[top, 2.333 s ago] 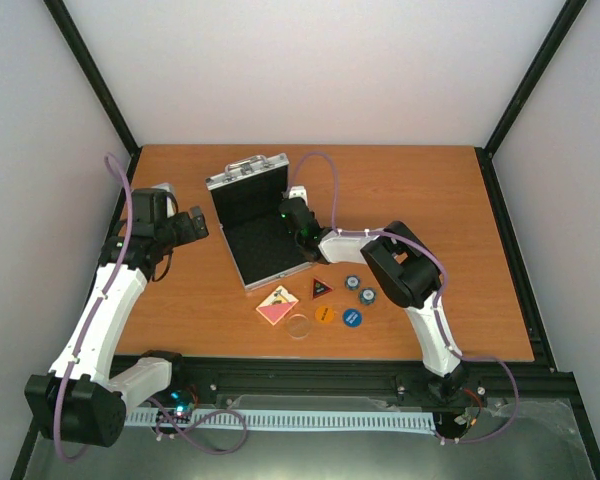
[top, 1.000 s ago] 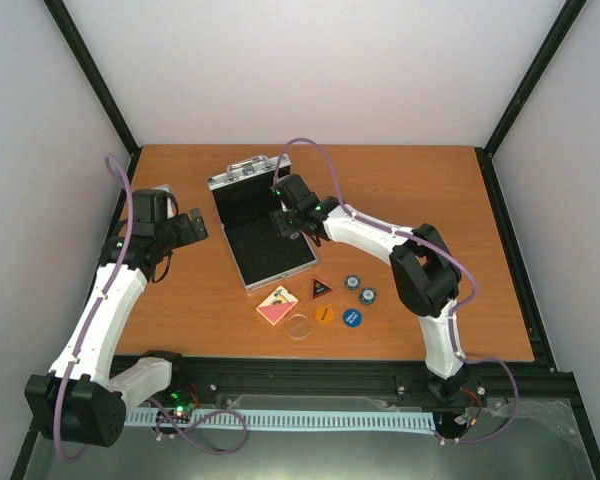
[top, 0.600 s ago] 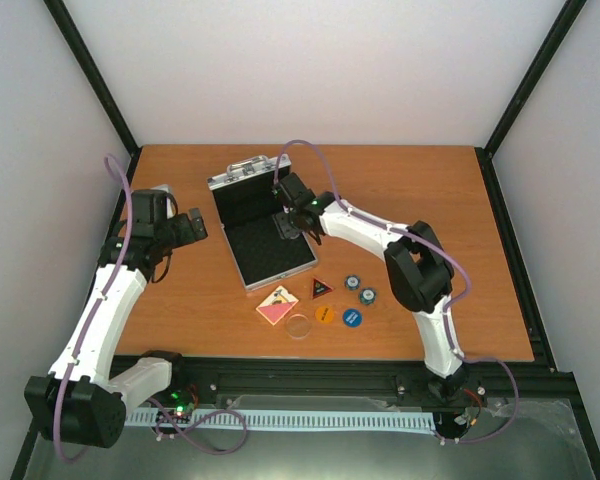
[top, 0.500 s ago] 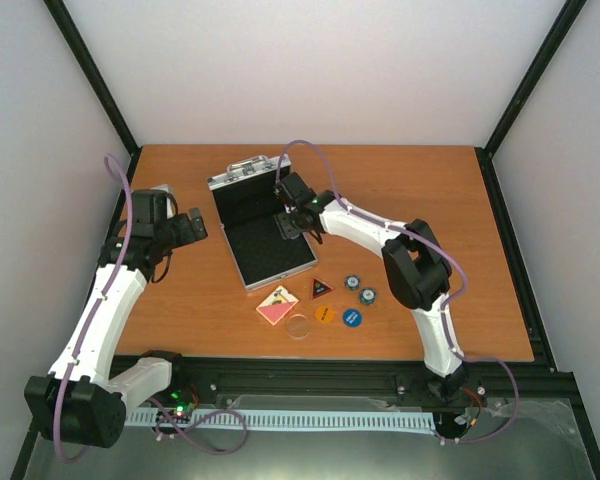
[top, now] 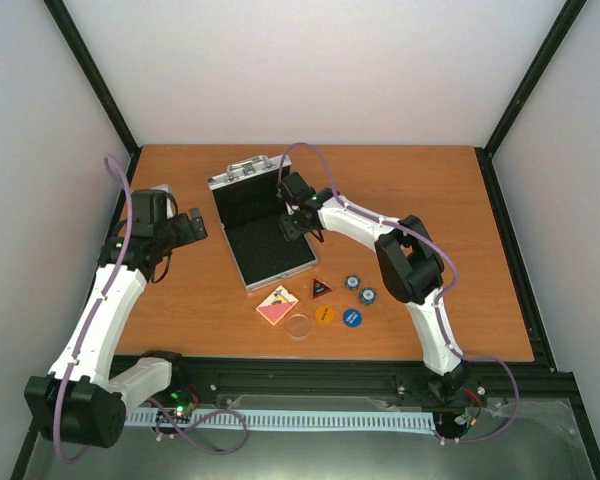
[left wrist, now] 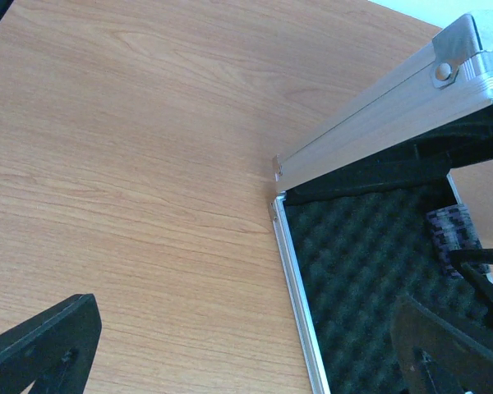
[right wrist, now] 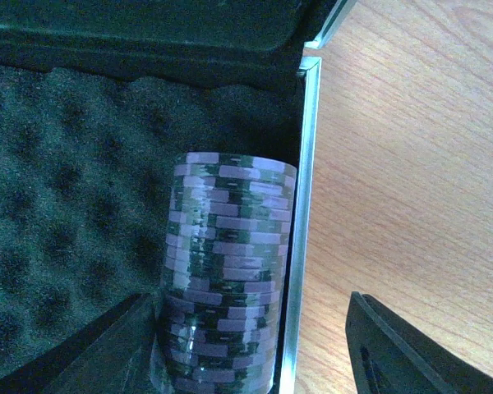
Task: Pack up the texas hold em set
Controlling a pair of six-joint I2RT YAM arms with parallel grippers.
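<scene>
Well, my right gripper (right wrist: 248, 349) stands half open with 1 chip stack (right wrist: 230, 263) between its fingers (right wrist: 99, 349), lying on the foam of the case (right wrist: 310, 148) against its rim; the stack's near end is cut off. My left gripper (top: 194, 226) gapes wide beside the case. Print on the card deck (top: 278, 305) is too small to read.

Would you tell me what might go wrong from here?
The chip stack lies on its side tight against the case's rim, with the jaws of the right arm astride it; withdrawing might drag it and scatter chips over the rim. The raised lid stands just beyond that arm, so a careless lift may knock it.
</scene>
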